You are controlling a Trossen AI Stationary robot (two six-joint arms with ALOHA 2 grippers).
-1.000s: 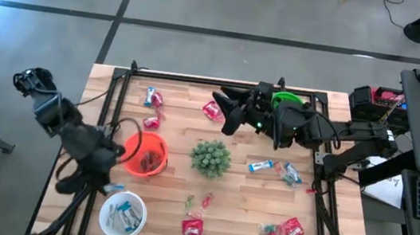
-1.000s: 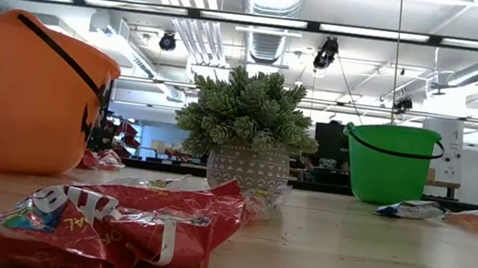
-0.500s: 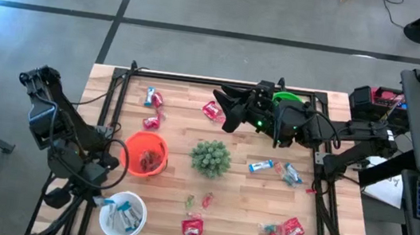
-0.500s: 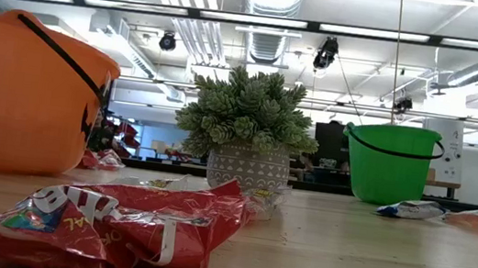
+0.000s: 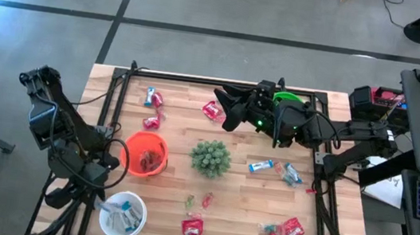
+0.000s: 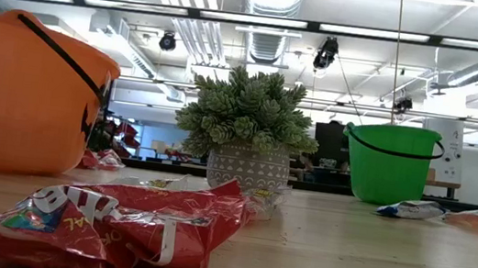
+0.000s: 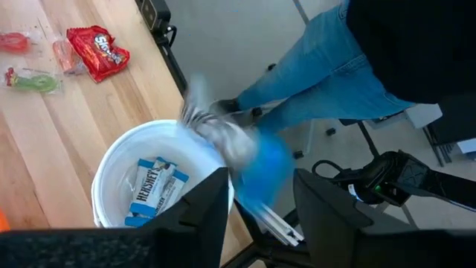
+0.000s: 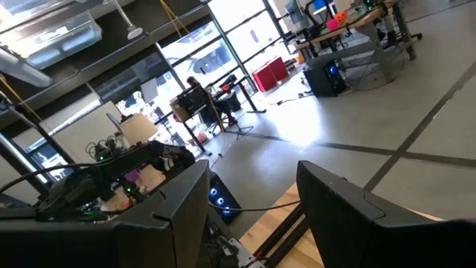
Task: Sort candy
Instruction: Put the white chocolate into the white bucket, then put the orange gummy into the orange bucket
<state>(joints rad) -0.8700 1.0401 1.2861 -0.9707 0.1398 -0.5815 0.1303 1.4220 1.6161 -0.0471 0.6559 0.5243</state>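
since a second ago the left arm has moved only slightly and its gripper (image 7: 260,190) now hangs over the white bucket (image 5: 122,214) at the near left corner of the tabletop (image 5: 168,201); over the last half second nothing on the table has shifted. the jaws stand apart, and a blurred blue-and-white bar (image 7: 236,149) shows between them and the bucket, its edges too smeared to tell whether anything touches it. more blue-and-white bars (image 7: 155,184) lie inside the white bucket. a person's legs (image 7: 327,71) in blue jeans show beyond the table edge.

the right gripper (image 5: 227,108) waits above the far middle of the tabletop, just beside a red packet (image 5: 212,111), with the green bucket (image 5: 286,101) behind the arm. its jaws are apart and hold nothing.

the spiky potted plant (image 5: 211,158) stands in the centre. loose candy is spread around it: red packets (image 5: 154,98) at the far left, a blue-and-white bar (image 5: 261,166) to the right of the plant, small green and pink pieces (image 5: 198,201) in front of it, one red packet (image 5: 192,228) near the front edge and several more (image 5: 282,233) at the near right. the orange bucket holds red packets.
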